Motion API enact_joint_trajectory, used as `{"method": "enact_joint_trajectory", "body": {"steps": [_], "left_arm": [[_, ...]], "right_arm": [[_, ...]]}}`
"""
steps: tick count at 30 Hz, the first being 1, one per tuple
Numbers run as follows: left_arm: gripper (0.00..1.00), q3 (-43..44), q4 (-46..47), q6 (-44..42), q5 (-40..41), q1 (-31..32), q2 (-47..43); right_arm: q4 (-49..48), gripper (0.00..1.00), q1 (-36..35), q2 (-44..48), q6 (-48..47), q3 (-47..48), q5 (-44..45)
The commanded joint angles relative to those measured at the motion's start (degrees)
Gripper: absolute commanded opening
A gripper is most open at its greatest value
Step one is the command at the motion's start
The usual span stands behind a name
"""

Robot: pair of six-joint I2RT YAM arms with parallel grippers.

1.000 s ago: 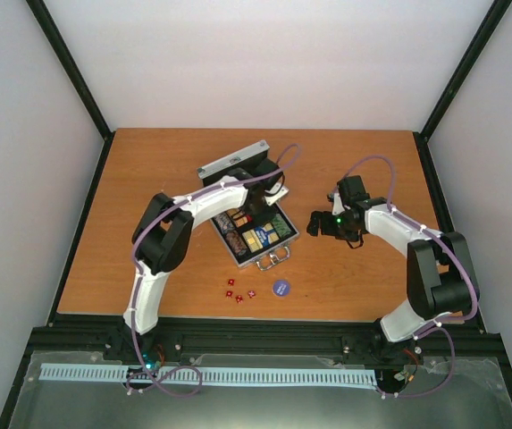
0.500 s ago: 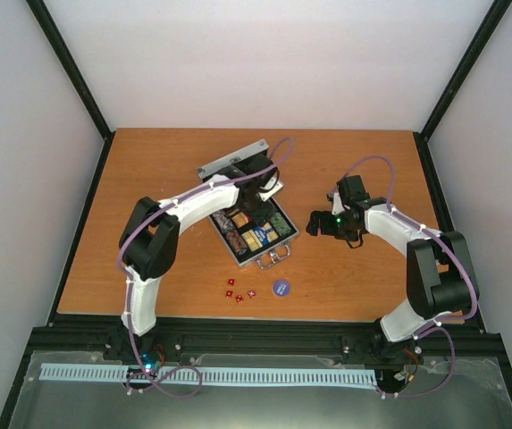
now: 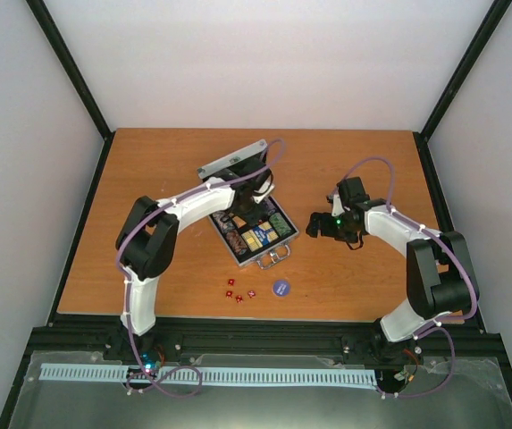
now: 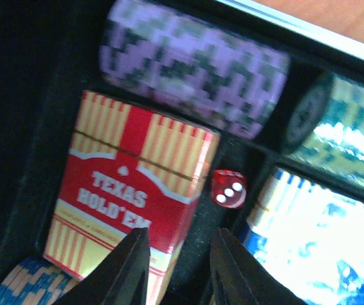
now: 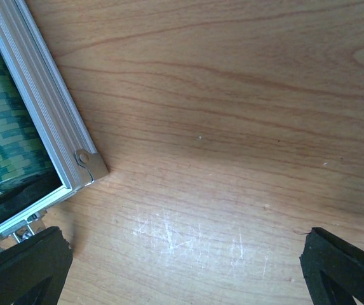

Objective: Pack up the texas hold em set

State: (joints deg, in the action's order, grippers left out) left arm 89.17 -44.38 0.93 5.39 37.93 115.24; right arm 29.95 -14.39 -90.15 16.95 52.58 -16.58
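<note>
From above, I see my left gripper point(image 3: 248, 207) over the open aluminium case point(image 3: 270, 249), with my right gripper point(image 3: 314, 223) just beside it. On the left wrist, the fingers are parted and empty, with the card box point(image 4: 128, 184) and a red die point(image 4: 229, 189) just ahead. On the right wrist, the fingers are spread wide and the case corner sits ahead-left.

Silver case point(image 3: 289, 239) lies open, lid raised at 11 o'clock. Inside are chips point(image 4: 194, 63), a red card box point(image 4: 128, 184) and one die point(image 4: 229, 189). Loose dice point(image 3: 238, 292) lie at its 6 o'clock, a purple disc point(image 3: 281, 287) at 5.

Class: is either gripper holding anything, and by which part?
Nothing is held. The left gripper is open over the card box; the right gripper is open beside the case.
</note>
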Motion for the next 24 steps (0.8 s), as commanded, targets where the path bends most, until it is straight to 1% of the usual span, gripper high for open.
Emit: {"method": "enact_joint_trajectory", "body": {"steps": [1,3,6,7,14,19,24], "left_arm": [[0.27,0.8,3.6,2.1,0.4,-1.5,-1.1],[0.21,0.9,3.9,1.9,0.7,-1.5,-1.6],[0.04,1.5,3.0,1.7,1.5,-1.6,-0.6],[0.01,1.9,2.5,1.7,1.4,-1.6,0.2],[0.01,2.2,2.0,3.0,-2.6,-1.9,3.4],[0.01,1.1,2.2,3.5,-2.6,-2.8,5.9],[0.01,-0.4,2.8,5.2,-2.4,-5.1,8.0]], "right_arm": [[-0.7,1.00,0.4,1.7,0.0,-1.1,-0.3],[-0.6,1.00,0.4,1.8,-0.2,-1.2,-0.2],[-0.8,1.00,0.4,1.6,0.0,-1.4,-0.1],[-0.8,1.00,0.4,1.4,0.1,-1.4,-0.2],[-0.5,1.00,0.4,0.9,-0.2,-0.9,0.3],[-0.6,1.00,0.4,0.7,0.0,-1.1,0.5],[-0.5,1.00,0.4,0.8,-0.1,-1.4,0.6]]}}
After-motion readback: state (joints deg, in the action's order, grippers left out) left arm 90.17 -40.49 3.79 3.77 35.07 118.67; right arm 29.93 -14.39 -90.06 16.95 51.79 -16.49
